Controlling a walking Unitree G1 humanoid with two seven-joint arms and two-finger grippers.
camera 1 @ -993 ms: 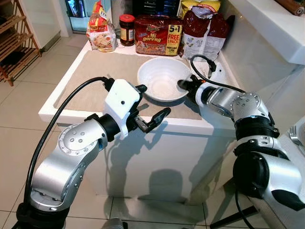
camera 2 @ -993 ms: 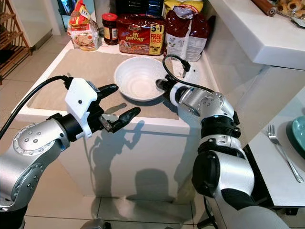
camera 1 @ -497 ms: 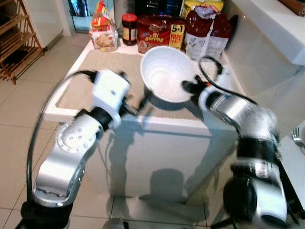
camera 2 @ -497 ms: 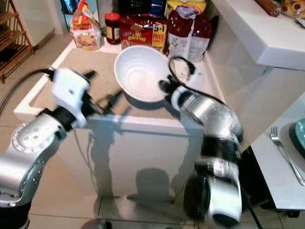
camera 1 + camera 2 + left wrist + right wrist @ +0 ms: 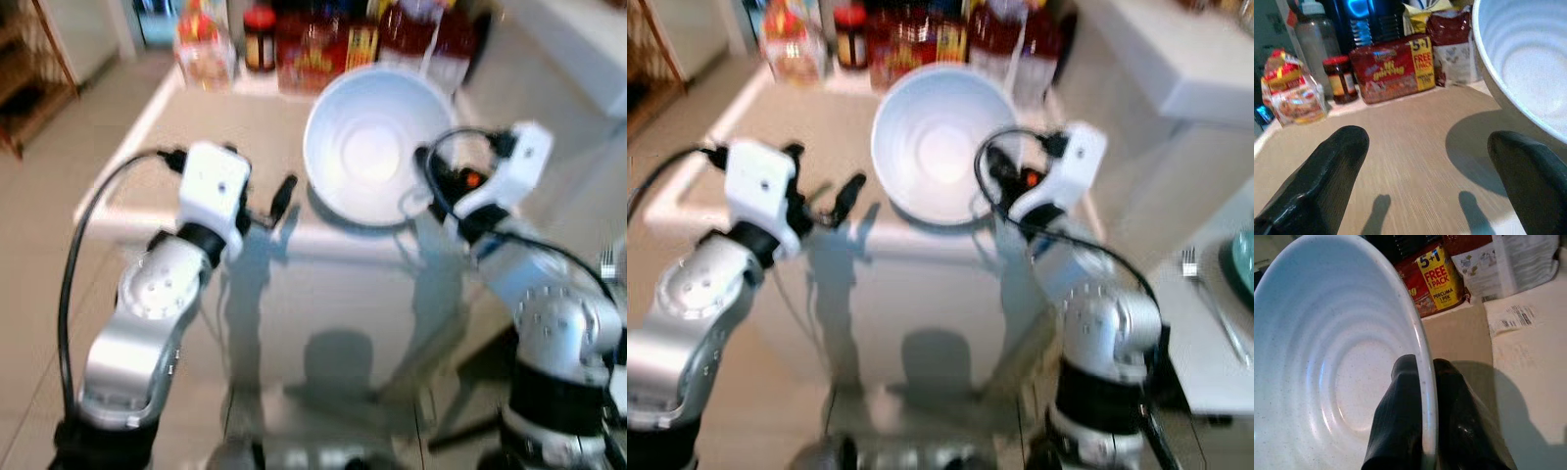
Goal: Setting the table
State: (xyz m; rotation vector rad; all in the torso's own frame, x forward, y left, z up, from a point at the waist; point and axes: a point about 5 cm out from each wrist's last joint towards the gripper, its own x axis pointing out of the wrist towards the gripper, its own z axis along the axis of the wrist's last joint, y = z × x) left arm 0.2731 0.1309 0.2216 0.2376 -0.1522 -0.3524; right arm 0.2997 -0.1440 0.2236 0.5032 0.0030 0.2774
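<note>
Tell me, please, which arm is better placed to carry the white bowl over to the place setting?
Right. The right gripper already pinches the white bowl by its rim, lifted off the counter; the left gripper is open and holds nothing.

One bowl (image 5: 370, 142), one jar (image 5: 1341, 79), one fork (image 5: 1211, 304)

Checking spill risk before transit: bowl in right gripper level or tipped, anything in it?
Tipped and empty. The white bowl faces the head camera, held by its rim in the right gripper; bare inside.
</note>
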